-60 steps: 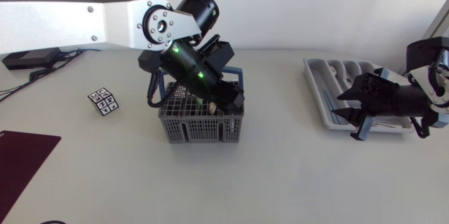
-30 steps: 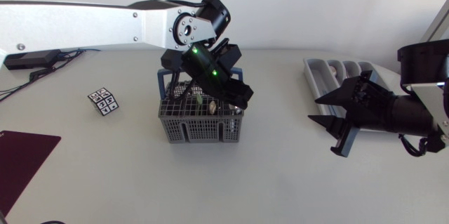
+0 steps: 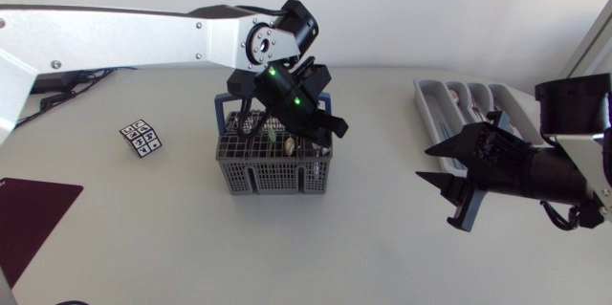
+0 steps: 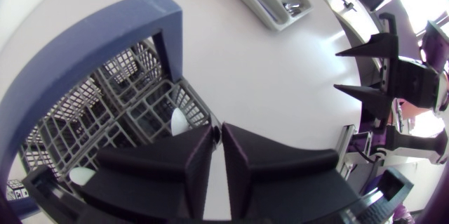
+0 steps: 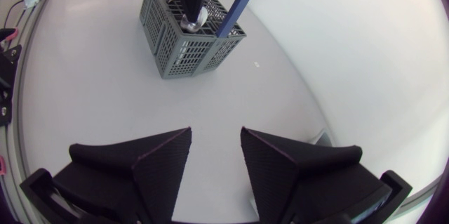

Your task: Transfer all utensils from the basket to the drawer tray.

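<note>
On the worktop, the grey mesh basket (image 3: 268, 179) stands slightly toward 11 o'clock of the centre in the head view, with its blue handle (image 3: 227, 106) arched over it. The drawer tray (image 3: 426, 104) lies well apart from it, at 2 o'clock of the basket, near the far edge. The left arm comes in from 9 o'clock and is angled steeply down, so that the left pincer (image 3: 325, 130) is placed over the 3 o'clock half of the basket. In the left wrist view the left pincer (image 4: 217, 131) is drawn to a narrow slit, with the basket grid (image 4: 126, 112) under and beside it. A pale utensil end (image 4: 179, 120) stands just beside one finger (image 4: 189, 161). Whether anything is clamped at the tips cannot be told. In the right wrist view a rounded metallic utensil end (image 5: 193, 20) is seen at the tip of that pincer, just above the basket rim (image 5: 175, 48). The right pincer (image 3: 423, 163) is held over bare worktop at 4 o'clock of the basket and at 6 o'clock of the tray, pointed toward 9 o'clock. Its fingers are spread wide, with nothing between them (image 5: 215, 134). A small patterned cube (image 3: 142, 139) lies at 9 o'clock of the basket, and a dark red mat (image 3: 29, 217) lies at 8 o'clock, at the worktop's edge.
</note>
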